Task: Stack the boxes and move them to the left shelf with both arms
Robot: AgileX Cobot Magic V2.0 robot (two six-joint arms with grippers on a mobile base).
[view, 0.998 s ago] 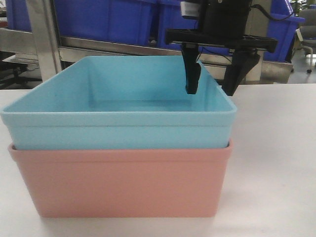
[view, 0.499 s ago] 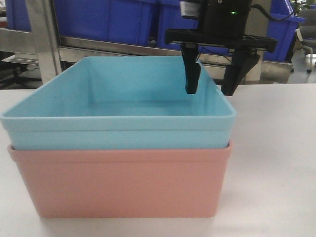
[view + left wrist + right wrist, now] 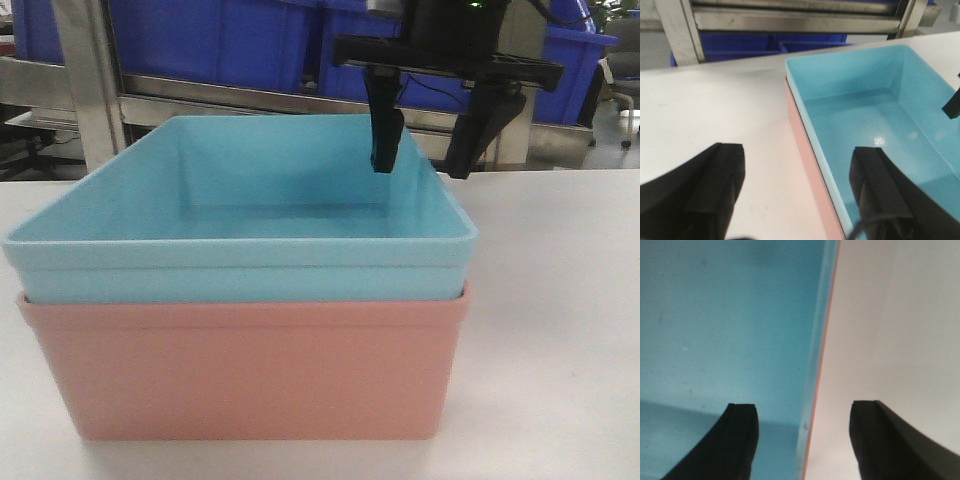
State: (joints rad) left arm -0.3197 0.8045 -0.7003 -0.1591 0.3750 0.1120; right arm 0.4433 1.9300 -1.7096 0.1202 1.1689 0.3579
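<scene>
Logged left gripper [image 3: 797,152] with jaws spread wide, grasping nothing. Noted it tilted and away from the light blue tub [image 3: 875,125], not straddling that tub's left long wall. Found light blue tub nested in the salmon pink tub [image 3: 250,370], blue rim standing proud of the pink rim, both upright, open side up, resting on the table. Recorded pink only as a thin strip beside the blue wall in both wrist views. Saw behind the table a steel rack [image 3: 90,80] carrying dark blue bins [image 3: 230,40]; tubs on the table, not on the rack. Logged right gripper [image 3: 419,168] at the far right corner of the stack, jaws likewise released and holding nothing. Noted one finger [image 3: 385,140] over the tub interior, the other [image 3: 485,130] outside over the table, right wall between them; contact not seen. Spotted tip of that inner finger also at the right edge of the left wrist view.
</scene>
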